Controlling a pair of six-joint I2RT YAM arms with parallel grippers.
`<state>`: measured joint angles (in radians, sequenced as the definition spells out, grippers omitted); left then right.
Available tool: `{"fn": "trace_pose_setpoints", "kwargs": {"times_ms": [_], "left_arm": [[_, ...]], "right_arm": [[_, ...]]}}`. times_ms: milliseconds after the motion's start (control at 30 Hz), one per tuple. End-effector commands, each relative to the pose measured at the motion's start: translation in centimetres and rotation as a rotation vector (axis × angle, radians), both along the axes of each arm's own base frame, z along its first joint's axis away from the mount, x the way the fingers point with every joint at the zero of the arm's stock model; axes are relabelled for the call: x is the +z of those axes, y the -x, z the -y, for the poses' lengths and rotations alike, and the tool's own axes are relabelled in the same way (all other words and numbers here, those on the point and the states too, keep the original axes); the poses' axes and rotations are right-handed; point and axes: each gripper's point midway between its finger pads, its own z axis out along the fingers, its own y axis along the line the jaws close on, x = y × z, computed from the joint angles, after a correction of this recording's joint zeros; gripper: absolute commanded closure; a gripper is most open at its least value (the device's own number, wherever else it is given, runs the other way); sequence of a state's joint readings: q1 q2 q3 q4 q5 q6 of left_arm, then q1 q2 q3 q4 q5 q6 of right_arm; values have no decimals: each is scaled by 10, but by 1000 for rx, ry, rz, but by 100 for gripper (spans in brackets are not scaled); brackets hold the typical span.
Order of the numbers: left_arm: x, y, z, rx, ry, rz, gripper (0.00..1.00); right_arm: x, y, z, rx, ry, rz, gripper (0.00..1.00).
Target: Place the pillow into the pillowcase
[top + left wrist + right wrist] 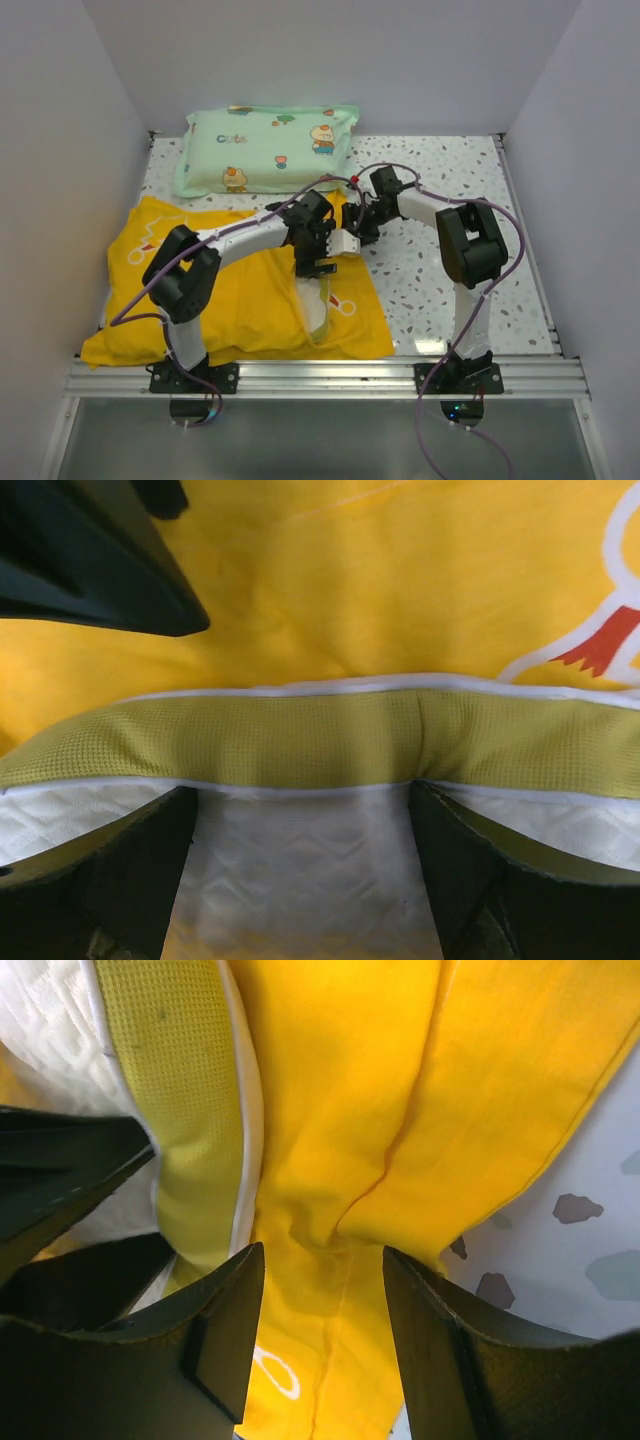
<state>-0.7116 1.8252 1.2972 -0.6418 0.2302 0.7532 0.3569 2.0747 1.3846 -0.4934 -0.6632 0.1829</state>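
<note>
Left wrist view: the left gripper [302,798] has its jaws wide apart, both fingertips touching the white piping at the edge of the pillow [300,880]; the cream-white quilted face fills the gap between the fingers, and the olive-yellow mesh band runs across just beyond them, dented slightly at each tip; past the band lies the bright yellow pillowcase [350,580], with a white-and-red line mark at its right edge. Right wrist view: the right gripper [322,1260] has its jaws drawn in on a bunched fold of pillowcase, creases converging between the fingers; the pillow's band and white face show upper left, with speckled table [600,1220] on the right. Top external view: both arms reach in and meet over the right end of the pillowcase, which is spread across the left half of the table; the pillow shows only as a pale strip beneath the left gripper, amid the yellow fabric; a mint-green cartoon-print pillow [265,150] rests against the back wall, just behind the pillowcase.
</note>
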Motion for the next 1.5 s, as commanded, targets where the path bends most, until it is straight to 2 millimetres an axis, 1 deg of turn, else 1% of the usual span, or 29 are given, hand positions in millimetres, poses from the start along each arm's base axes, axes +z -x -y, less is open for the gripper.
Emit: {"fn": "trace_pose_setpoints", "kwargs": {"times_ms": [0,33,67,100,133,167,200,267,300,400,533,567,600,667,700,800,900,933,1000,1067,1100,1133,1167,1233,1300,1333,1367,1433,1467], "left_arm": [[-46,24,-47,-28,-215,-93,11],[-51,23,-53,-26,-239,-89,16],[-56,23,-55,-25,-246,-92,33],[-59,21,-56,-23,-250,-103,44],[-57,22,-52,-25,-198,-148,60],[-52,21,-48,-18,-154,-173,93],[-34,22,-32,-30,-32,-204,100],[-7,14,-34,-25,122,-230,100],[26,10,-31,-55,293,-220,100],[83,6,-34,-104,551,-162,100],[120,20,-33,-175,714,-178,100],[126,26,-33,-183,743,-190,100],[134,30,-31,-195,794,-209,100],[140,31,-30,-206,831,-210,100],[145,32,-30,-185,862,-237,100],[152,26,-32,-162,916,-255,100],[157,19,-32,-150,947,-250,100],[158,18,-32,-150,950,-247,100],[161,14,-31,-134,961,-243,100],[166,7,-31,-136,977,-214,100],[167,7,-31,-115,981,-231,100],[170,3,-30,-122,989,-211,100],[170,2,-31,-103,992,-232,100],[172,-1,-30,-104,1000,-226,100],[173,-2,-29,-83,1007,-254,100],[176,-6,-28,-92,1016,-236,100],[179,-5,-28,-76,1023,-260,100],[189,-10,-26,-91,1043,-228,100],[192,-6,-26,-64,1052,-264,100]], "right_arm": [[-38,3,37,-22,225,-6,44],[-41,4,39,-21,240,-11,44],[-41,4,39,-19,243,-11,44],[-41,4,40,-11,245,-9,44],[-40,6,41,-10,245,-14,44],[-38,6,41,-3,245,-7,44],[-36,6,41,8,244,6,44],[-27,4,41,15,232,30,43],[-22,4,41,33,226,49,43],[1,-3,39,42,206,119,41],[47,-17,26,16,157,240,41],[66,-20,16,-3,118,278,42],[74,-20,10,-16,94,285,43],[86,-17,-4,-49,36,268,47],[92,-12,-19,-28,-18,265,48],[96,-3,-49,-20,-90,231,49],[85,6,-80,-24,-152,152,49],[69,9,-87,-26,-143,115,49],[61,8,-103,-67,-174,89,50],[45,9,-110,-131,-170,60,47],[48,4,-121,-142,-196,106,43],[46,3,-125,-161,-198,113,32],[54,-5,-138,-196,-241,156,29],[58,-10,-149,-261,-279,147,22],[54,-15,-165,-283,-289,158,19],[46,-16,-167,-301,-261,155,18],[27,-11,-170,-316,-199,144,18],[14,-12,-175,-327,-120,174,17],[-1,-1,-173,-318,-44,154,16]]}}
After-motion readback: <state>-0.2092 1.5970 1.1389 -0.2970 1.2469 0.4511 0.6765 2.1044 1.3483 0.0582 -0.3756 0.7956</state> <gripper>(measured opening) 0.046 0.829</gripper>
